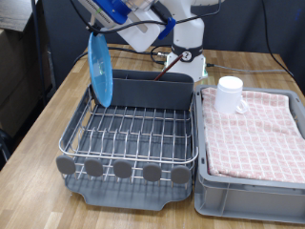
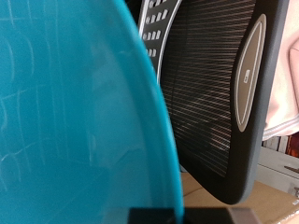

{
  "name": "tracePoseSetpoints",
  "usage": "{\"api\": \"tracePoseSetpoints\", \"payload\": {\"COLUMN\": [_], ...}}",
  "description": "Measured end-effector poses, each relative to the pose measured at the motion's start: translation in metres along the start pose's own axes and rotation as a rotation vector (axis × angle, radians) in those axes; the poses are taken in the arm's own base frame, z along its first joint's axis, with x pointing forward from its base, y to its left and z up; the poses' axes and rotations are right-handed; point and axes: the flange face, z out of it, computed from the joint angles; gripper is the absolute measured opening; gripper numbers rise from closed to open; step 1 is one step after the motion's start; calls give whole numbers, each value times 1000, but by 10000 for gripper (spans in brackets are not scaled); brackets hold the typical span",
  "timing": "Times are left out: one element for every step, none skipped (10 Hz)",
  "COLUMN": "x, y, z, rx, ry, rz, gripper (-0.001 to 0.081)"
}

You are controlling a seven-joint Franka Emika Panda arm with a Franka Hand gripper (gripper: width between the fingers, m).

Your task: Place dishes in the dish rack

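Observation:
The light-blue plate (image 1: 100,67) stands on edge over the back left corner of the dish rack (image 1: 133,129), its lower rim down by the wires in front of the tall grey back compartment (image 1: 152,88). My gripper (image 1: 93,29) is shut on the plate's top rim. In the wrist view the plate (image 2: 75,112) fills most of the picture, with a dark fingertip (image 2: 154,217) at its edge. The white mug (image 1: 229,93) stands on the pink checked cloth in the grey crate (image 1: 250,186), to the exterior view's right of the rack. The wooden spoon leans in the rack's tall grey back compartment.
The rack's wire floor holds nothing else, and a row of grey discs (image 1: 122,169) lines its front. The robot base (image 1: 188,52) stands behind the rack. A black mesh office chair (image 2: 220,84) shows behind the plate in the wrist view.

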Motion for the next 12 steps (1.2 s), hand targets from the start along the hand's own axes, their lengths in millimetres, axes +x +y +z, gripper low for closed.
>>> {"api": "tracePoseSetpoints", "payload": {"x": [0,-1,-3,-5,-7,-9,-12,-16,-19,-22,-25,-27], "y": [-2,-4,-7,-10,-13,-15,-17,-20,-23,-25,-28,-30], "z": [7,14,21,27,32,36,40,44,47,50,53,55], "rx": [7,11,13,17,19,23,26,30,36,39,44,50], "ry": [1,5,11,15,18,21,19,17,18,21,26,27], "rz": [-5,-11,-21,-30,-38,-42,-45,-49,-53,-56,-59,-62], "gripper": [16,16,16,16,16,16,16,16,16,16,16,16]}}
